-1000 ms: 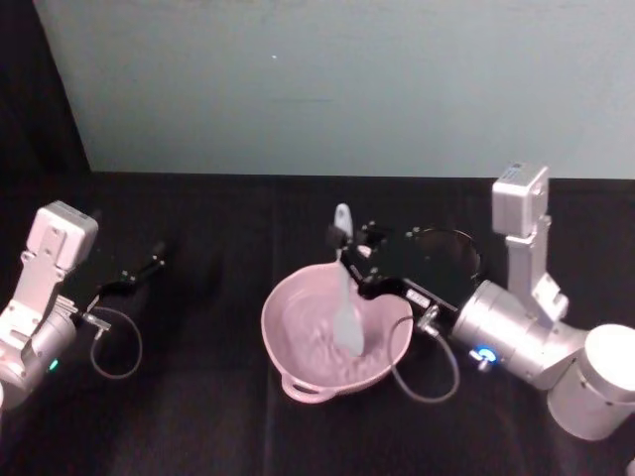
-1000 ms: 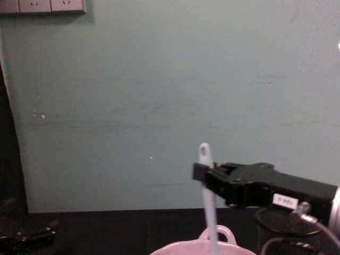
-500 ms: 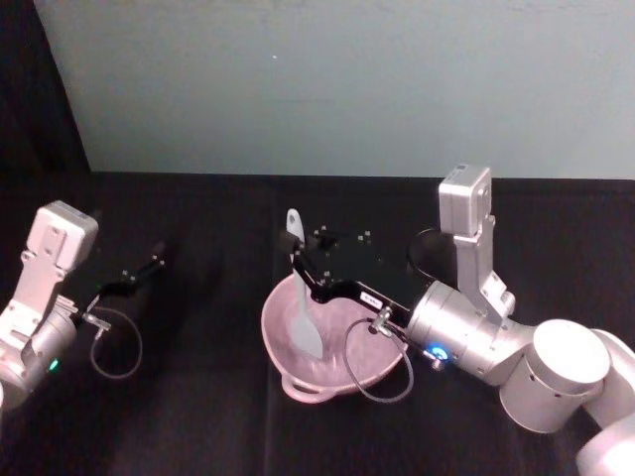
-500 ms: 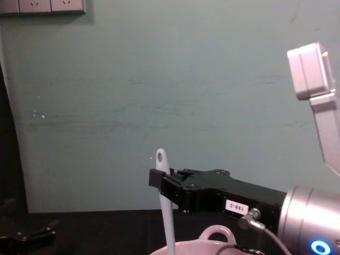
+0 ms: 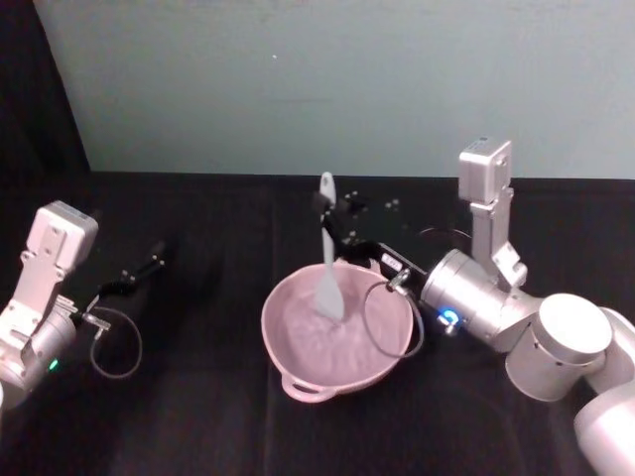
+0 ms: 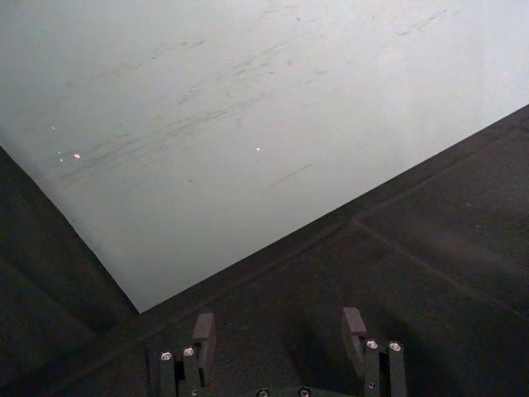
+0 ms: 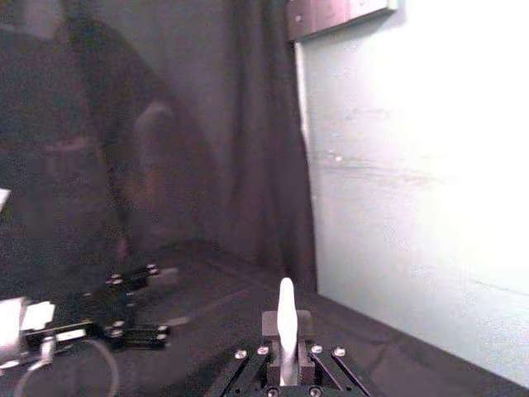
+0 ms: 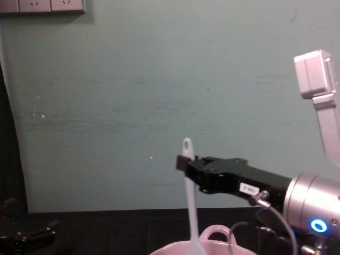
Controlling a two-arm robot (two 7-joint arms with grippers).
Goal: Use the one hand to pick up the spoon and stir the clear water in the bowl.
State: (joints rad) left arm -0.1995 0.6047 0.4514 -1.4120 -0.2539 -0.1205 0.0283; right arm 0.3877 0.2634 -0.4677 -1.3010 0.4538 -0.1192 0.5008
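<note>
The pale pink bowl (image 5: pixel 298 337) sits mid-table with rippled clear water in it; its rim (image 8: pixel 212 234) peeks up at the bottom of the chest view. The white spoon (image 5: pixel 328 268) stands nearly upright, its blade dipped into the water at the bowl's far side. My right gripper (image 5: pixel 324 210) is shut on the spoon's handle just under its holed end (image 8: pixel 187 144). In the right wrist view the spoon (image 7: pixel 286 318) rises between the closed fingers (image 7: pixel 302 326). My left gripper (image 5: pixel 149 266) rests parked at the far left, open, with nothing between its fingers (image 6: pixel 202 331).
A black wire-mesh cup (image 5: pixel 451 243) stands behind the right arm, mostly hidden. A grey cable loop (image 5: pixel 117 342) lies by the left arm. The table is covered in black cloth, with a pale green wall (image 5: pixel 327 89) behind.
The right gripper has swept the spoon from the bowl's right side to its left, then back toward the far middle. The left arm has stayed still.
</note>
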